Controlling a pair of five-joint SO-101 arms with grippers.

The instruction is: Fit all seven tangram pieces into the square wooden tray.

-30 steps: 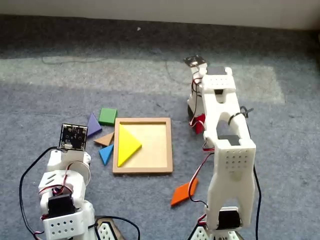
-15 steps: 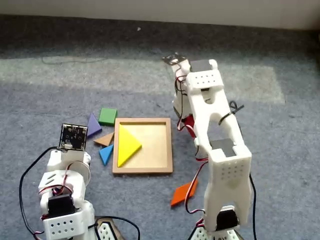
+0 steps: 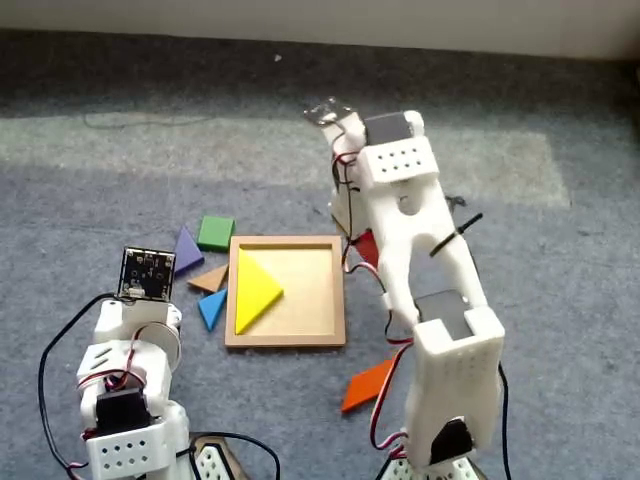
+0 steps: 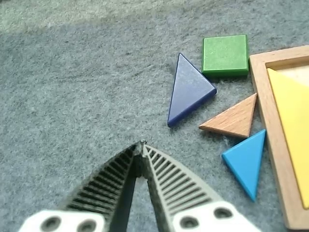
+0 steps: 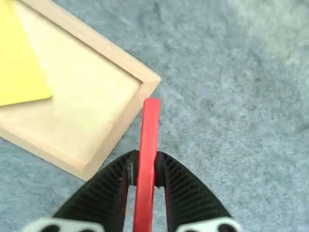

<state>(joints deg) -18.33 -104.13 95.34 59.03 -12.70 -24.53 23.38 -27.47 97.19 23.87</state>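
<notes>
The red piece (image 5: 149, 130) is pinched edge-on in the right claw (image 5: 145, 157) by the corner of the tray (image 5: 101, 49), likely for laying beside the yellow triangle (image 3: 255, 290); the left claw (image 4: 141, 145) is parked shut, empty.

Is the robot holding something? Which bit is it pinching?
Yes. The right gripper pinches the red piece by its two flat faces, with one end sticking out in front. The left gripper is shut on nothing.
</notes>
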